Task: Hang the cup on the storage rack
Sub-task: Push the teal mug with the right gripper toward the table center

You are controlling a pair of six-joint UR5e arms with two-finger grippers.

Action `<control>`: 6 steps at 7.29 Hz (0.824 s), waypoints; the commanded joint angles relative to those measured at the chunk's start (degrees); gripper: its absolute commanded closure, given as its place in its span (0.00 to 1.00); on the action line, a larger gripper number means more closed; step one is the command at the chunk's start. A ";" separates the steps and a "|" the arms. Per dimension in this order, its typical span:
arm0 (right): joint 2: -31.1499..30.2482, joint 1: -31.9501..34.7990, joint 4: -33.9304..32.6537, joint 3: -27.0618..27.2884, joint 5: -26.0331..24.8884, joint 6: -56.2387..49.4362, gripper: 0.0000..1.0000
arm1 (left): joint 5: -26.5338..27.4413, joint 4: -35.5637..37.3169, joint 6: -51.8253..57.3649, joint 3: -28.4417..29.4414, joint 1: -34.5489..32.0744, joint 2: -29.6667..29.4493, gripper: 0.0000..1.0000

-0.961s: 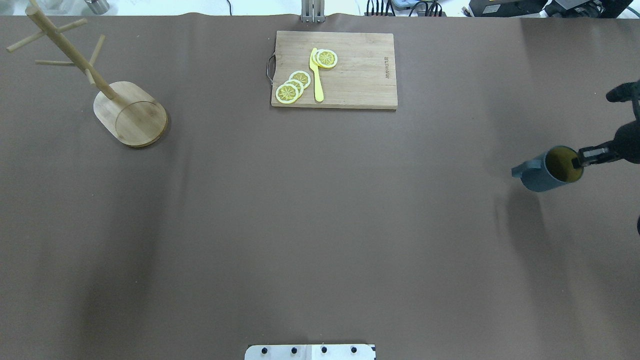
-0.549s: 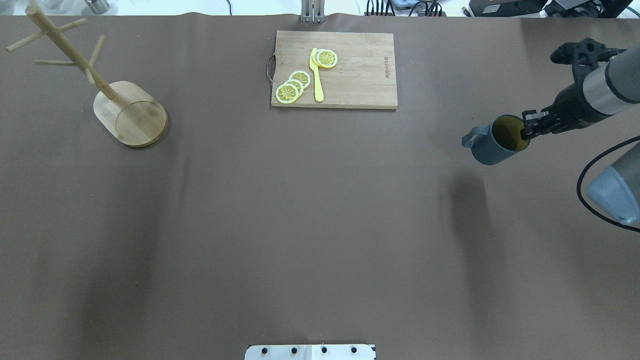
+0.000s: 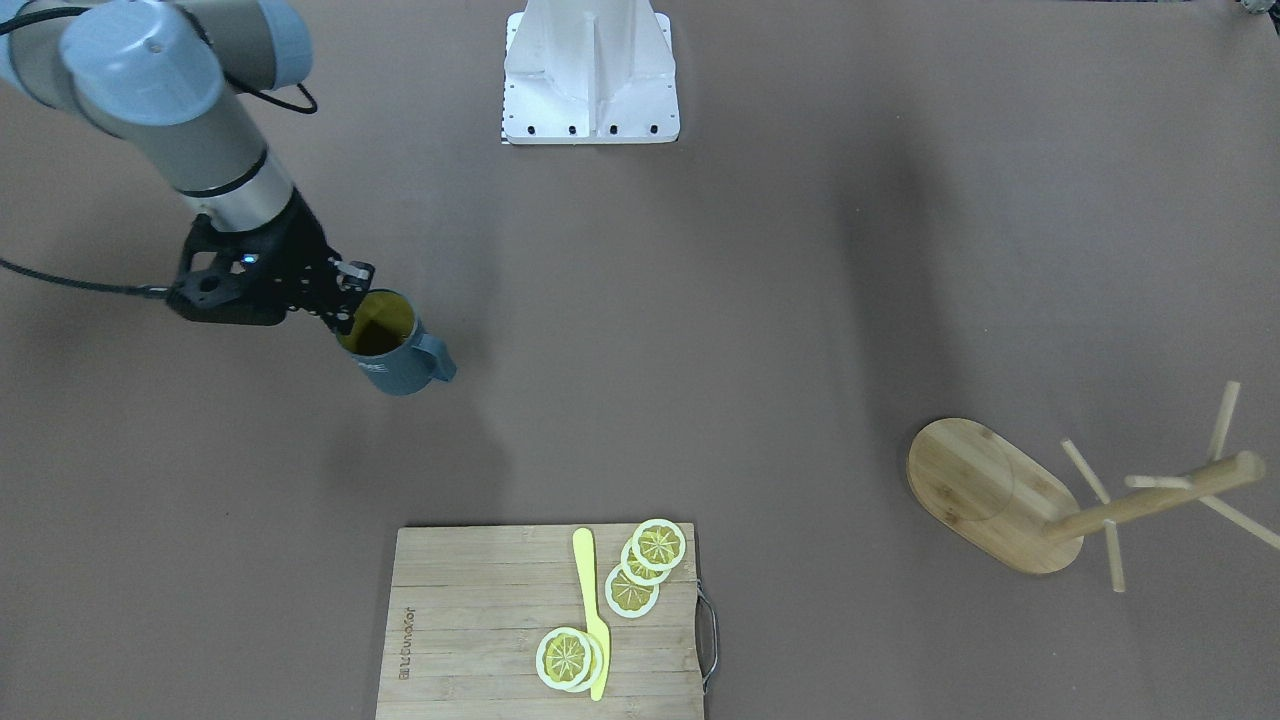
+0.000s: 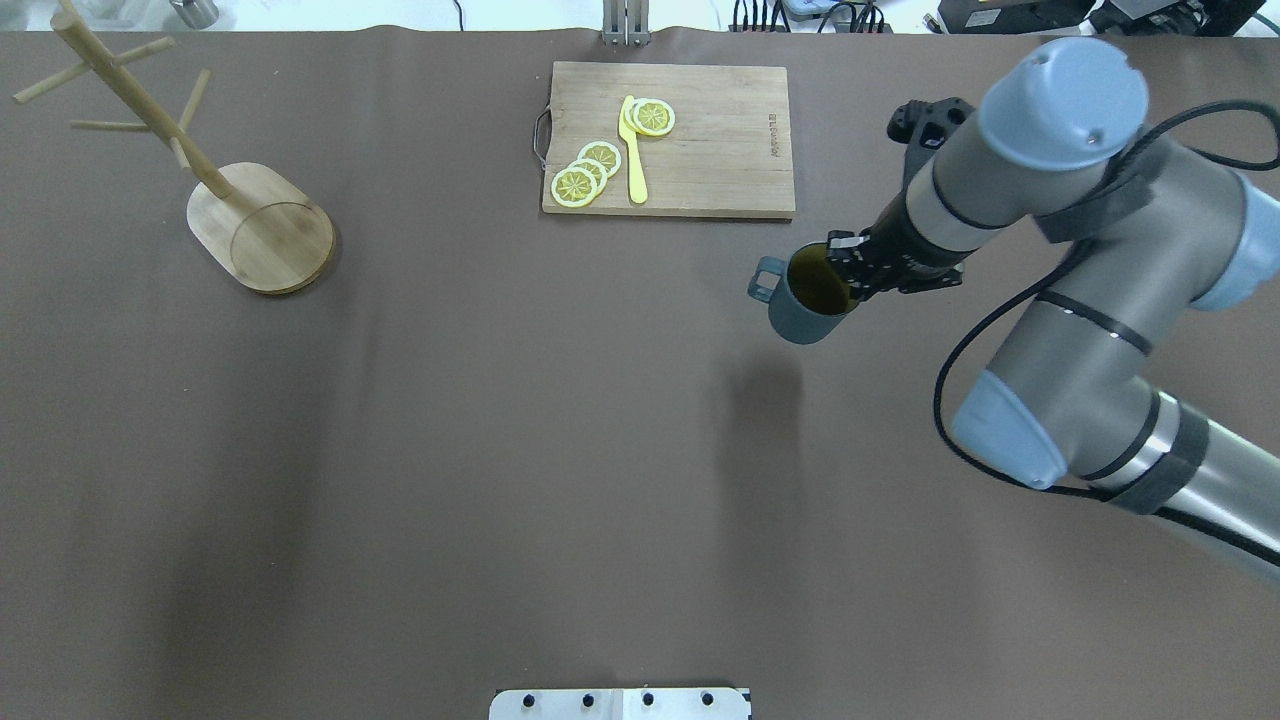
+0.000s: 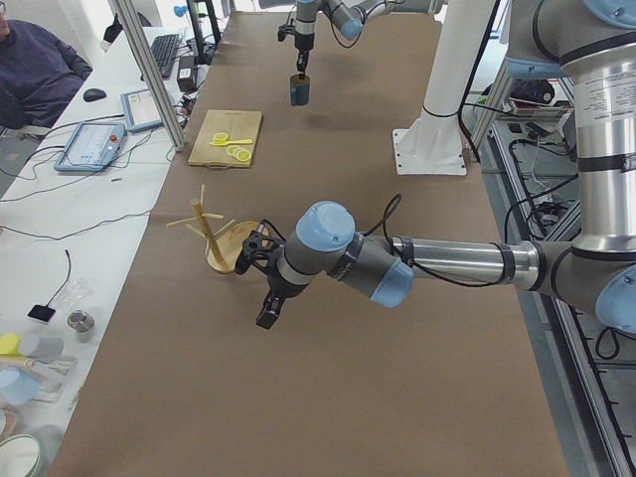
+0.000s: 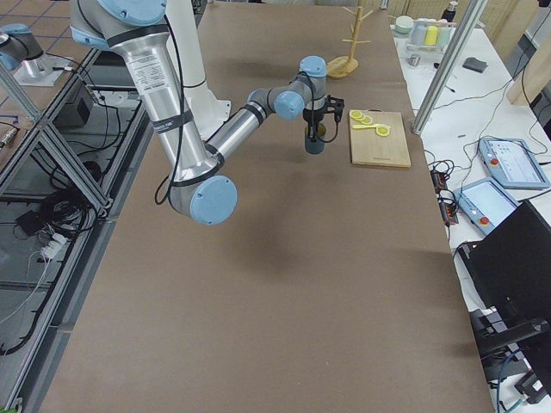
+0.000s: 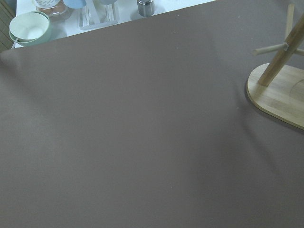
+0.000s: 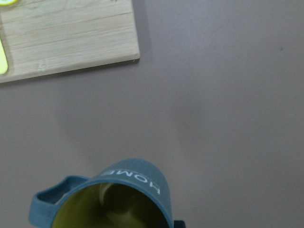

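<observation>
At the bottom edge of the overhead view we are seeing the robot's white base plate [image 4: 620, 703], with the brown bench [image 4: 500, 450] spreading up the frame from it.

Right of centre in that view, the right gripper [image 4: 850, 278] is holding the cup [image 4: 800, 318]. Its fingers are clamped on the cup's rim on the side opposite the handle. The cup is hanging mouth-up and slightly tilted, with the handle pointing toward the left of the frame. It is riding clear of the bench, and its shadow is falling lower in the frame, apart from it. In the right wrist view the yellow inside and the white "HOME" lettering are showing at the bottom.

Just above the cup in the overhead frame, the cutting board [image 4: 700, 150] is lying at top centre. It is carrying 5 lemon slices [image 4: 585, 175] and 1 yellow knife [image 4: 634, 160].

Well apart from the cup, in the upper left corner, the storage rack [image 4: 262, 240] is standing upright on its oval base, with no cup on its pegs.

In the exterior left view, at centre frame, the left gripper [image 5: 266, 314] is hovering near the rack's base. We cannot tell whether its fingers are apart or together.
</observation>
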 commanded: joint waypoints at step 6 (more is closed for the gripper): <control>21.30 -16.44 -3.81 -16.52 -11.52 32.06 1.00 | 0.00 -0.01 0.00 0.26 -0.05 0.09 0.01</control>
